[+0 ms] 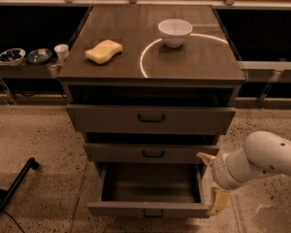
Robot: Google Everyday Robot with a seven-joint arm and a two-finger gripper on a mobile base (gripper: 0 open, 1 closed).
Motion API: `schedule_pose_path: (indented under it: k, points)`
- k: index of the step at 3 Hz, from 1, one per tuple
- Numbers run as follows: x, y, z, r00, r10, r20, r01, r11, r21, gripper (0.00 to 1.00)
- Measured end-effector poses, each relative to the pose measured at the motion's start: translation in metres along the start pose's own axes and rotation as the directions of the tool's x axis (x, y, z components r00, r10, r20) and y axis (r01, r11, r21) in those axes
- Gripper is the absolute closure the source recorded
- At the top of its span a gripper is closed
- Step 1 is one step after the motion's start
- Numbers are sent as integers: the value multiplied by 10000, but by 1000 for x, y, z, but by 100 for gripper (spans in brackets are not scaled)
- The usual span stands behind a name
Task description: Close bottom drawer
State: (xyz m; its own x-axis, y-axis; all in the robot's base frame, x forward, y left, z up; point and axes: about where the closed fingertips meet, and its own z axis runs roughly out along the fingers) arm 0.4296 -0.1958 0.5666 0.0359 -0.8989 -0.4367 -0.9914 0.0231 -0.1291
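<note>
The bottom drawer [121,209] of the brown cabinet is pulled far out, and its inside looks empty. Its front is at the lower edge of the view, with a small dark pull handle [153,212] in the middle. My gripper [212,180] is at the drawer's right side, on a white arm coming in from the right. It is open and holds nothing. One yellowish finger [206,158] is near the middle drawer's right end. The other finger [218,202] is by the right end of the bottom drawer's front.
The top drawer [150,119] and middle drawer [153,153] stand slightly out. A yellow sponge [103,51] and a white bowl [175,32] sit on the cabinet top [203,62]. Two small bowls [12,56] and a cup [61,51] sit on a ledge at left. A black pole [12,191] lies on the floor at left.
</note>
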Motion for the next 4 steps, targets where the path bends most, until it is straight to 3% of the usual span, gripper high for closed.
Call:
schedule_pose_path:
  k: [1,2,3,4]
  points:
    - [9,-3,40,9983,-113,566,112,9999,21,0]
    - [25,1,134,9766,-1347,1675,1291,9907,440,0]
    - [33,12,179,9444,-2203,2441,2144,9754,508,0]
    - [33,19,190,9366,-2350,2598,2310,9719,464,0]
